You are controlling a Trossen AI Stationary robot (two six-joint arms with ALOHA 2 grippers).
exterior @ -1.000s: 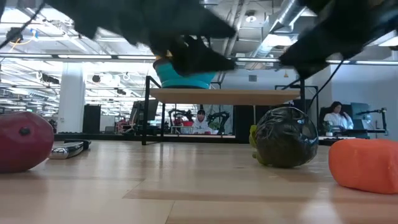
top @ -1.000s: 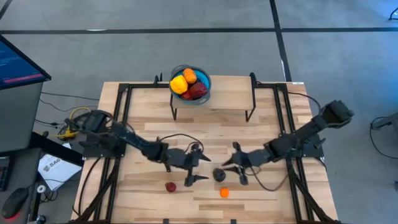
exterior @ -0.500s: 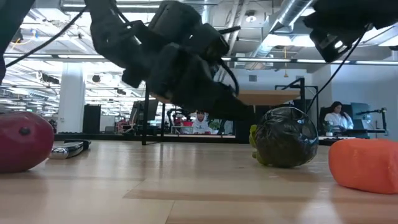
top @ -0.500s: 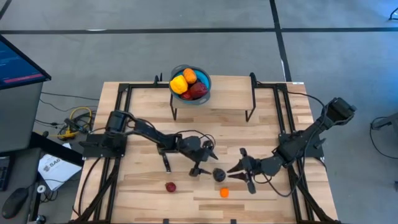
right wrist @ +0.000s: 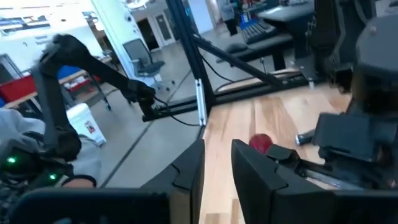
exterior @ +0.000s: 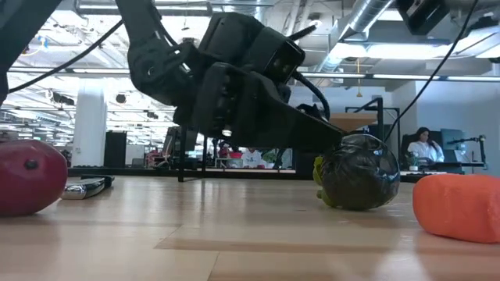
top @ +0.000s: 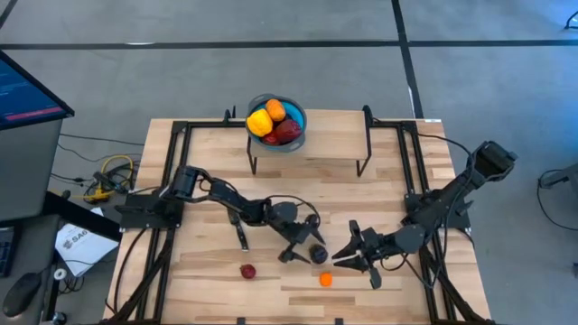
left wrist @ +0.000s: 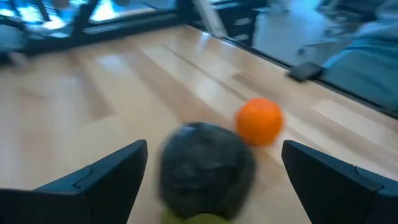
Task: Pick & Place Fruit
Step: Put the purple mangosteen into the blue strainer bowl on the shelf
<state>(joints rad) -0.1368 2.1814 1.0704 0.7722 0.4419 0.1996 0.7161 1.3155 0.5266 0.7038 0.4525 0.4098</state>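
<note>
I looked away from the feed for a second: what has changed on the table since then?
The left gripper swung toward the table's middle and now sits open around the dark fruit, not yet gripping. The right gripper drew back to the right. The red fruit, orange fruit and blue bowl stayed put.

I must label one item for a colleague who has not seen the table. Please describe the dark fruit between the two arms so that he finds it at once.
Start at the wooden table and go to its front half, away from the blue bowl. Three loose fruits lie there; the dark fruit sits between the open fingers of the left gripper. It is blackish, unlike the red fruit and the orange fruit.
</note>
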